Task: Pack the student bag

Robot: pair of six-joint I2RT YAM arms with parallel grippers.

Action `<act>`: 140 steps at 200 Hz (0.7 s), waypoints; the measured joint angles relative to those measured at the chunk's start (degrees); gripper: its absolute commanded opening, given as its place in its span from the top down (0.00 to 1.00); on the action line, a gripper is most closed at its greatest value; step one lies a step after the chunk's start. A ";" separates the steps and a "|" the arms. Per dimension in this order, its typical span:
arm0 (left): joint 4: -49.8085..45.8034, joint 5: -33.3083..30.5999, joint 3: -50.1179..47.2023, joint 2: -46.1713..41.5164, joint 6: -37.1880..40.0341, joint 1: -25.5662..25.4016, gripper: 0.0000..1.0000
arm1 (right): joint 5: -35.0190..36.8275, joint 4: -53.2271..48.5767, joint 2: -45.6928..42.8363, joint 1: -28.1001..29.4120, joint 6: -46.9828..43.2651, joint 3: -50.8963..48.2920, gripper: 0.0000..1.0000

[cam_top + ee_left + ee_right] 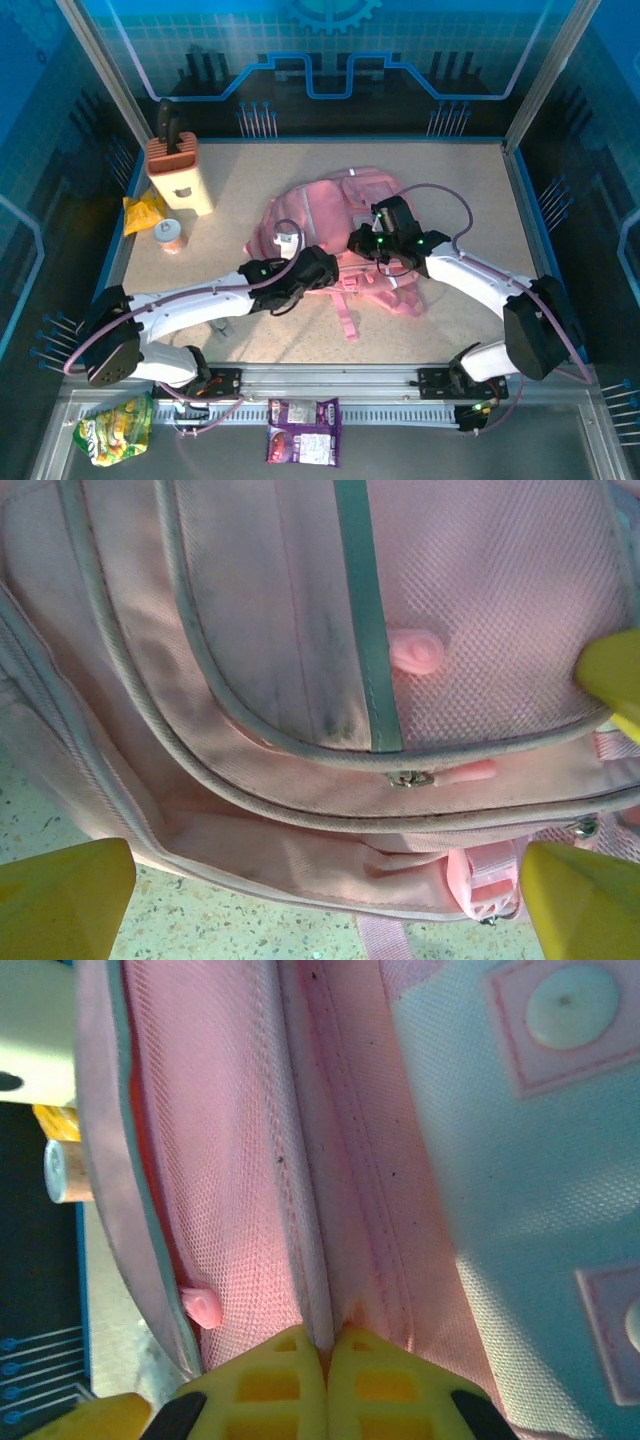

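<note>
The student bag (320, 215) is a pink backpack with grey trim, lying flat in the middle of the table. My left gripper (322, 272) hangs at its near edge, open. In the left wrist view its yellow fingertips (62, 900) stand wide apart over the bag's lower pocket (330, 730) and a zip pull (412, 778), with nothing between them. My right gripper (366, 244) is on the bag's right half. In the right wrist view this gripper (326, 1348) is shut, pinching a raised seam fold of the student bag (320, 1210).
A beige block with a brown top (180, 170) stands at the back left, with a yellow packet (145, 212) and a small can (170, 237) beside it. A green snack bag (115, 428) and a purple packet (303, 432) lie on the front ledge.
</note>
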 measured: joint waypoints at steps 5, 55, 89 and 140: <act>-0.07 -0.37 0.31 0.46 -0.33 -0.33 0.01 | -0.13 0.17 -0.20 0.02 0.48 0.00 1.00; -0.04 -2.82 4.85 5.79 -2.54 -1.27 0.01 | -1.66 1.25 -1.38 0.02 3.80 -0.44 1.00; -1.31 -5.46 7.37 9.42 -4.52 -1.38 0.01 | -1.70 1.95 -1.84 0.02 4.83 -0.68 1.00; -5.09 -7.54 11.76 14.29 -6.45 -0.63 0.01 | -2.14 3.30 -1.86 0.02 6.32 -0.81 1.00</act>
